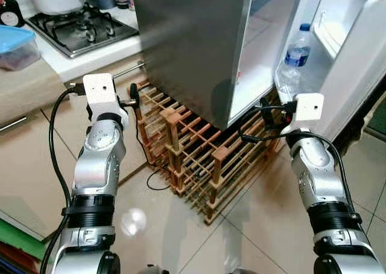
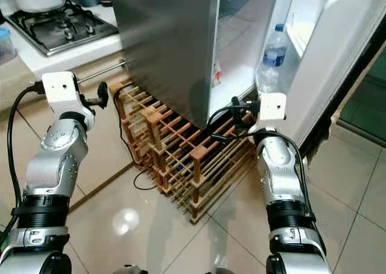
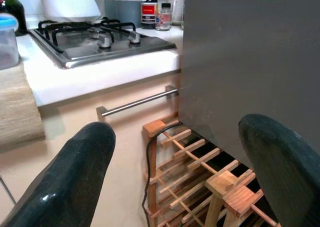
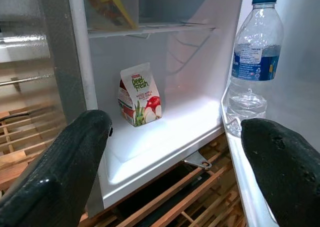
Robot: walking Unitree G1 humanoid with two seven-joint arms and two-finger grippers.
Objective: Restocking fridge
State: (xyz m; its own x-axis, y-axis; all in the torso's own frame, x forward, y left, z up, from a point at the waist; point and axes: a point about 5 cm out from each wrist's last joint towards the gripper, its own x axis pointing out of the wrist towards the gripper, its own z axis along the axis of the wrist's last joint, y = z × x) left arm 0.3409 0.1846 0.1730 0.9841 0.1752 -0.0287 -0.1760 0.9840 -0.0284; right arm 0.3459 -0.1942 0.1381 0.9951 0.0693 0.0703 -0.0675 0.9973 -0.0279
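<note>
Fridge door (image 1: 356, 50) open; water bottle (image 4: 252, 62) in door shelf, juice carton (image 4: 140, 94) on lower shelf inside. Right gripper (image 4: 175, 157) spread wide, empty, facing fridge interior. Left gripper (image 3: 185, 172) spread wide, empty, near wooden rack (image 1: 199, 159). Judgement: restocking partly done; nothing in hand, next item not yet fetched.

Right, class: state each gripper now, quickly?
Left gripper: open, holding nothing, beside the fridge.
Right gripper: open, holding nothing.

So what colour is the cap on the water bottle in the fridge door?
Blue, clearest in the right wrist view: water bottle.
</note>
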